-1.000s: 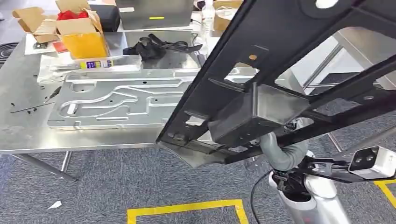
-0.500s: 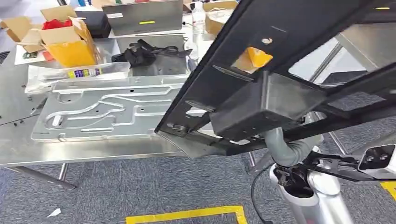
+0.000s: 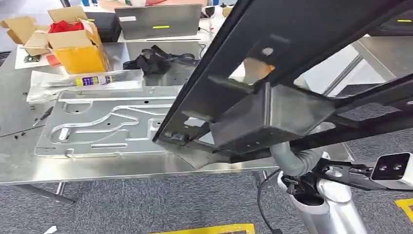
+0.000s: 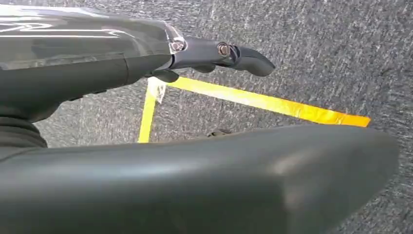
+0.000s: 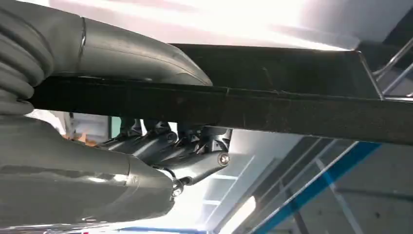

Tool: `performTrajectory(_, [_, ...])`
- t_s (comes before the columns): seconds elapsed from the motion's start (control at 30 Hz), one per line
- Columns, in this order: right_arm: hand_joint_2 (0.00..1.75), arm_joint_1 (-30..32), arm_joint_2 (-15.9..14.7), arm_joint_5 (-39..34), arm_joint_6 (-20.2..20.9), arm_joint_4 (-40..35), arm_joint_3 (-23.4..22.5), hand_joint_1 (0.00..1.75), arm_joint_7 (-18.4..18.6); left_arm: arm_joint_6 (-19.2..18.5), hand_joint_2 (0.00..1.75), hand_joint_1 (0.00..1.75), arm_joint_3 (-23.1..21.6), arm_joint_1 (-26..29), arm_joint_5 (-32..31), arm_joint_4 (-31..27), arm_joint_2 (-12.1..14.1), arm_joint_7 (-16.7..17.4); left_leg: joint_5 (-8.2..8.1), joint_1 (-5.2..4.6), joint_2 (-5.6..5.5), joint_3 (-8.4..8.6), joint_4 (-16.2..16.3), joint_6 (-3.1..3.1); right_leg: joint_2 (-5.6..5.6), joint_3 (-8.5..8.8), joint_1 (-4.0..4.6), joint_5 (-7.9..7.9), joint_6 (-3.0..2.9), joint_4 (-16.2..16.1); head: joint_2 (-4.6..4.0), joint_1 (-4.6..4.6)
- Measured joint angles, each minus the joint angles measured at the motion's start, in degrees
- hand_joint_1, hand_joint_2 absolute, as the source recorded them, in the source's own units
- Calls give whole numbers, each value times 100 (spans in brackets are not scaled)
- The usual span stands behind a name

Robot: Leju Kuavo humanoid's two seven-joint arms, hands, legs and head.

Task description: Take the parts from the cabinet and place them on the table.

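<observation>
The black frame part (image 3: 292, 83) hangs in the air above the right end of the worktop (image 3: 97, 165), its long axis running diagonally from a low end over the worktop's near edge up and away toward the far right. It is not yet resting on the surface; the low end sits over the right side of the stamped metal panel (image 3: 107, 124) already lying flat there. The right hand (image 5: 160, 146) carries it: in the right wrist view the thumb lies over one side of a frame rail and the dark fingers (image 5: 195, 146) curl around the other, clamped on the part. So the right arm is the one under the load, coming up from below the near edge. The left hand (image 4: 214, 51) hangs down over the carpeted floor with its fingers stretched out, holding nothing. Setting the frame down probably calls for lowering it flat, clear of the panel if room allows.
</observation>
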Motion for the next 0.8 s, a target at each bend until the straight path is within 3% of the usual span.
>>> performTrajectory(0.03, [175,-8,-11,-37,2,2,5,175,7,22,175,0,2,10,0,0,-4,9,-38,0,-3,48,0,-6,1,-118,1,154,3,18,0,0])
performTrajectory(0.07, [175,-21,-20,-68,9,2,7,175,11,31,175,0,2,20,0,0,-9,20,-74,-6,-5,113,0,-17,2,-86,3,443,-1,-222,0,0])
performTrajectory(0.13, [175,-66,-48,-131,48,2,7,175,15,31,175,0,2,17,0,0,-17,22,-173,-20,-24,267,-2,-46,6,220,31,1179,-80,-1213,0,0])
performTrajectory(0.17, [175,-86,-70,-160,70,2,5,175,17,31,175,0,2,14,0,0,-33,24,-206,-5,-27,305,-29,-57,16,323,60,1232,-153,-1434,0,-4])
performTrajectory(0.3, [175,-151,-120,-275,133,28,-28,175,96,33,175,0,2,-8,0,0,-66,20,-211,-3,-14,348,-143,-163,12,345,120,1214,-266,-1543,0,15])
performTrajectory(0.33, [175,-196,-125,-299,151,33,-30,175,140,44,175,0,0,-23,0,0,-72,9,-246,-24,-9,369,-169,-200,4,486,53,1179,-315,-1788,0,15])
performTrajectory(0.37, [175,-243,-125,-315,175,53,-30,175,153,50,175,0,0,-34,0,0,-79,7,-296,-21,6,329,-95,-210,-11,531,45,1180,-317,-1849,0,0])
performTrajectory(0.4, [175,-281,-125,-338,188,68,-30,175,173,59,175,0,0,-41,0,0,-79,9,-431,-16,7,186,185,-220,-15,559,41,1177,-329,-1887,0,7])
performTrajectory(0.47, [175,-314,-133,-389,192,136,-41,175,216,87,175,0,0,-43,0,0,-79,17,-763,-17,7,-295,1046,-247,-16,579,47,1150,-353,-1884,0,4])
performTrajectory(0.5, [175,-317,-142,-428,210,188,-46,175,258,90,175,0,0,-38,0,0,-79,33,-833,-17,7,-538,1422,-264,-14,591,50,1134,-360,-1882,0,7])
performTrajectory(0.53, [175,-325,-149,-468,232,258,-57,175,295,90,175,0,0,-23,0,0,-81,39,-748,-14,9,-664,1531,-277,-7,608,50,1117,-358,-1875,0,7])
performTrajectory(0.57, [175,-341,-151,-476,234,308,-68,175,330,87,175,0,-2,-18,0,0,-83,44,-541,-8,9,-638,1354,-283,0,632,50,1094,-352,-1865,0,7])
performTrajectory(0.63, [175,-466,-138,-455,193,445,-74,175,465,85,175,0,-13,-33,0,0,-79,37,103,9,22,-309,452,-291,10,693,47,1020,-314,-1819,0,7])
performTrajectory(0.67, [175,-561,-105,-424,138,543,-74,175,539,83,175,0,-22,-35,0,0,-76,33,230,9,40,-167,107,-278,13,704,47,980,-283,-1788,0,7])
performTrajectory(0.7, [175,-682,-70,-372,42,674,-68,175,592,74,175,0,-42,-64,-2,0,-76,33,183,-18,35,-142,45,-260,28,681,89,966,-251,-1745,0,4])
performTrajectory(0.73, [175,-809,-31,-295,-86,800,-57,175,649,48,175,0,-66,-86,-2,0,-76,35,139,-18,34,-142,4,-196,36,641,85,976,-231,-1729,0,4])
performTrajectory(0.8, [175,-1090,19,-147,-393,1138,-52,175,728,18,175,0,-139,-87,-4,0,-76,42,145,-47,23,-146,-1,-152,27,649,69,991,-205,-1747,0,7])
